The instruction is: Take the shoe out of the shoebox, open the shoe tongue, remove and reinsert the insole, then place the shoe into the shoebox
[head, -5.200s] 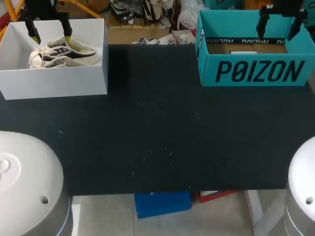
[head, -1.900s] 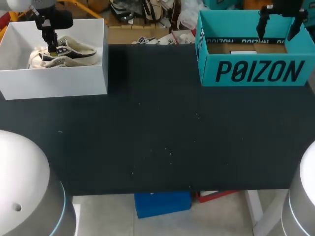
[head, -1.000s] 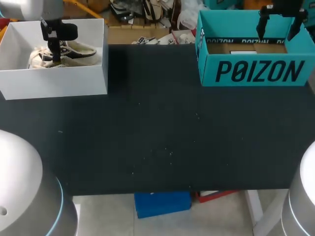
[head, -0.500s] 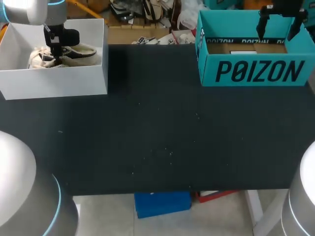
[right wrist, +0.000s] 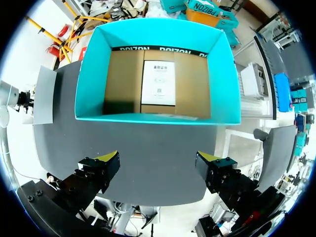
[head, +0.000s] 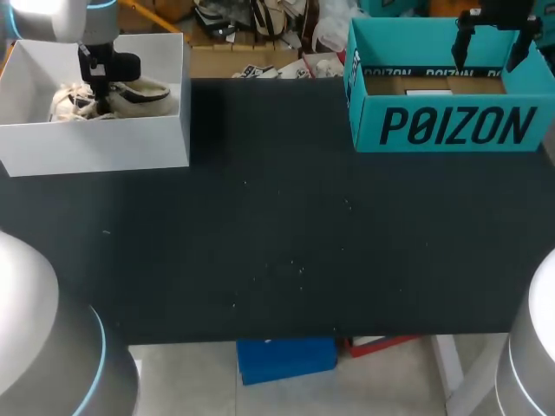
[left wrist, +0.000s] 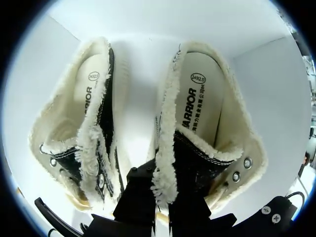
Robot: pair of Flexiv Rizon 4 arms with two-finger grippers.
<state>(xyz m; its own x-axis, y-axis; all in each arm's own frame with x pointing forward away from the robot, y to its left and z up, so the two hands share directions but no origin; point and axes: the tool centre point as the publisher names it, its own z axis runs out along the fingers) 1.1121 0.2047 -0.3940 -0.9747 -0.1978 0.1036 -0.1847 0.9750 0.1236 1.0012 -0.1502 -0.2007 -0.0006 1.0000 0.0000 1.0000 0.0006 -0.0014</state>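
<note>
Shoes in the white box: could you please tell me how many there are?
2. Both sit side by side in the white box: one shoe has its collar gripped by the left gripper, the other shoe lies beside it. None seems hidden.

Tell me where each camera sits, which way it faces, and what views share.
Head view: fixed above and behind the robot, looking down on the table; left arm in the white box, right arm over the teal box.
Left wrist view: on the left arm, facing down into the white box; its jaws pinch one shoe's fleecy collar.
Right wrist view: on the right arm, facing down into the teal box; jaws open.
Shared: head and left wrist show the shoes; head and right wrist, the teal box.
</note>
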